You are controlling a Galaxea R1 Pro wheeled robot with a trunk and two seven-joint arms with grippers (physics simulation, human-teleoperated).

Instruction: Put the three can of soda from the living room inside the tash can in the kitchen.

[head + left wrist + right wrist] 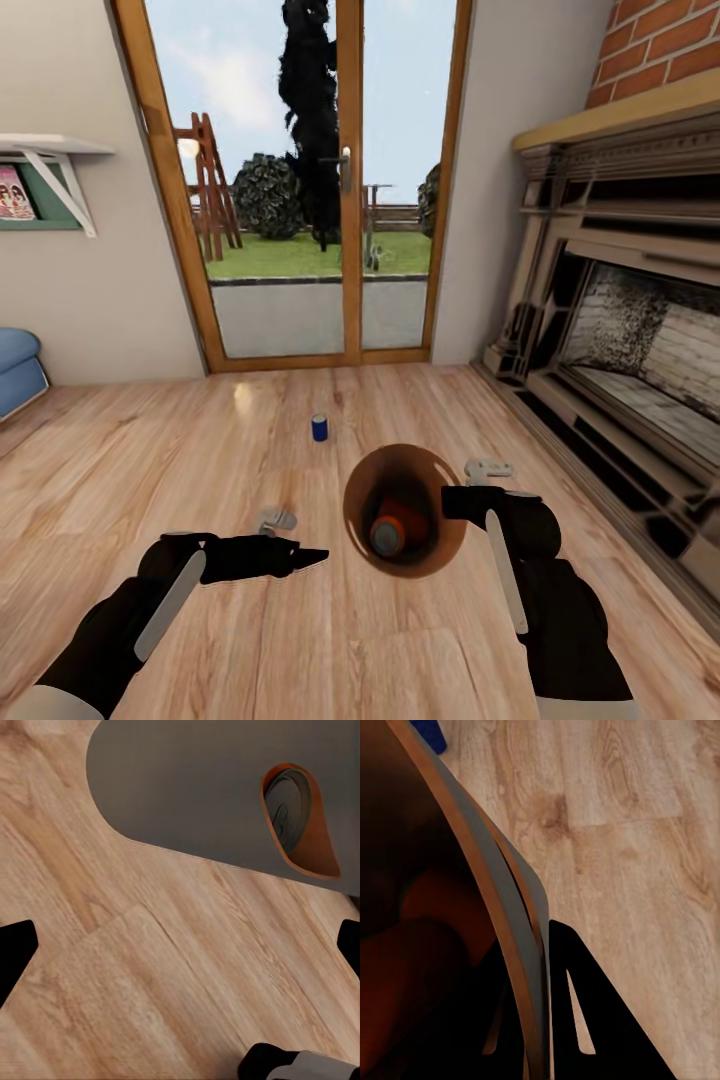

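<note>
- You had the tash can (440, 560) held above the plank floor (150, 450), tipped so its open mouth faced the head camera, its long axis slanting away and down.
- An orange can of soda (392, 532) lay inside it, grey top towards the mouth; no writing on it could be read.
- Your right gripper (462, 500) was clamped on the bucket's rim, one finger (585, 1020) outside the wall.
- Your left gripper (312, 555) hovered just beside the bucket, its fingers (15, 945) spread apart and empty.
- The dark blue can (319, 427) stood upright on the floor, nearer the glass doors (300, 180); its label was too small to read.
</note>
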